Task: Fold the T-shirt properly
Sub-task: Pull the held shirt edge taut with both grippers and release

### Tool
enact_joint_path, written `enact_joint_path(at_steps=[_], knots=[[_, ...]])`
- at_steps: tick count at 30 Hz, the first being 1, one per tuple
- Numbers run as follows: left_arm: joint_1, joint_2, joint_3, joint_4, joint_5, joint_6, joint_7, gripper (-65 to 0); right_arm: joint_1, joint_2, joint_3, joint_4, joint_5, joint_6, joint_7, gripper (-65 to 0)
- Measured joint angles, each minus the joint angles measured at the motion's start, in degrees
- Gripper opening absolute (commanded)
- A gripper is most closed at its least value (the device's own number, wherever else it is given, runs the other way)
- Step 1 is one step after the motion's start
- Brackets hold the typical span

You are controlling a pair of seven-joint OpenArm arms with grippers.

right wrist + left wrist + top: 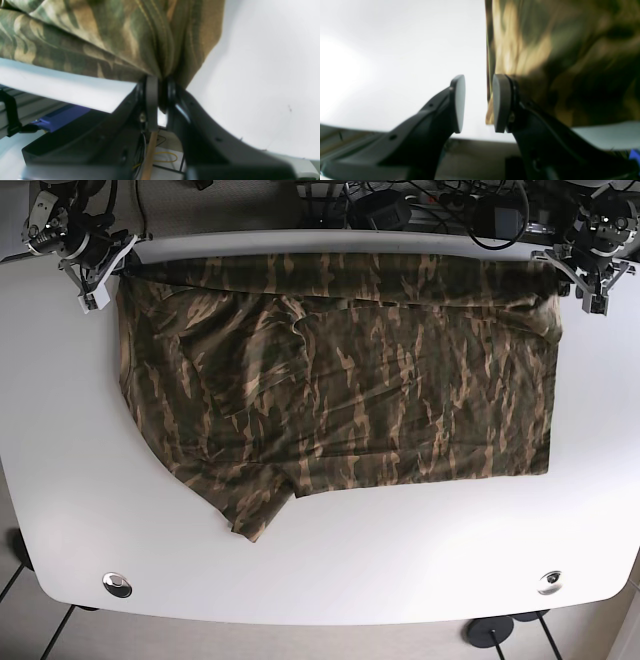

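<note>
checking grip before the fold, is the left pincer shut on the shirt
No, the left pincer stands open, with bare table showing in the gap beside the shirt.

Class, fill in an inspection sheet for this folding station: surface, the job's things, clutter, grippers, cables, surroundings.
Surface: white table, bare around the cloth.
Job's things: camouflage T-shirt spread flat, one sleeve poking toward the near edge.
Clutter: nothing seen.
Grippers: right gripper shut on the shirt's edge; left gripper open beside the shirt's edge, holding nothing.
Cables: black cables bundled behind the far edge.
Surroundings: tiled floor below.
</note>
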Motion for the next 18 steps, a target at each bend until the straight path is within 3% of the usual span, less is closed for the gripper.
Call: enact_joint_path(at_steps=[6, 15, 18], knots=[[-0.1, -4.2, 4.5, -7.4, -1.6, 0.2, -2.9, -48.6, 0.0, 0.0, 0.0, 0.0, 0.0, 0.00, 0.0, -62.3], [4.2, -5.4, 1.0, -7.7, -2.4, -0.1, -3.2, -48.5, -6.4, -0.3, 0.1, 4.1, 0.0, 0.00, -0.2, -62.9], [5.6, -5.0, 0.3, -5.1, -1.5, -0.3, -0.2, -48.5, -6.3, -0.3, 0.1, 4.3, -0.2, 0.02, -0.7, -61.5]])
